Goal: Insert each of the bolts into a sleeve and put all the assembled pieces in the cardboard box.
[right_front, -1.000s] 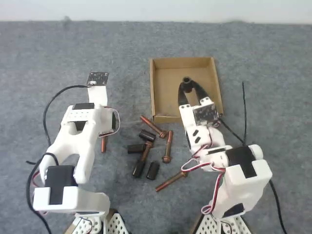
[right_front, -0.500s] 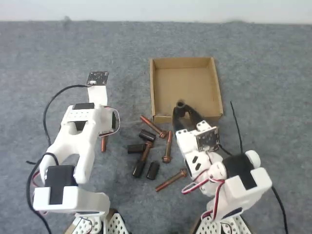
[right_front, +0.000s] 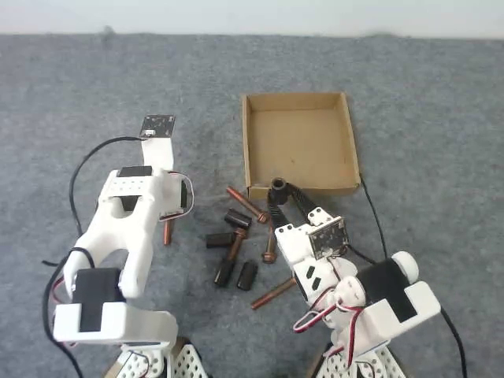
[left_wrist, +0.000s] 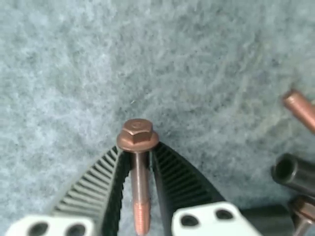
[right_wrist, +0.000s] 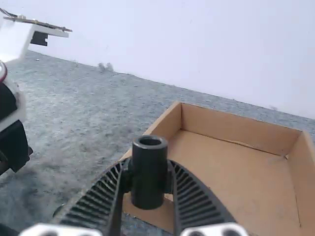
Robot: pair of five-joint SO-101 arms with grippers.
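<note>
Currently the bolt [left_wrist: 137,135] is clamped in my left gripper [left_wrist: 138,148]. Its long axis runs crosswise to the fingers, with the hex head just past the tips and close over the carpet [left_wrist: 74,59]. The threaded end points back toward my base.

My right gripper [right_wrist: 149,179] is closed on a sleeve [right_wrist: 149,152], held upright with its open bore facing up, just at the near wall of the cardboard box [right_front: 299,146].

Bolt and sleeve are well apart. The bolt lies to the left of the sleeve, with loose bolts [right_front: 272,236] and loose sleeves [right_front: 247,275] on the carpet between them.

Judgement: mating requires both axes in line, threaded end to bore; as gripped, neither end leads. No assembled piece lies in the cardboard box yet.
</note>
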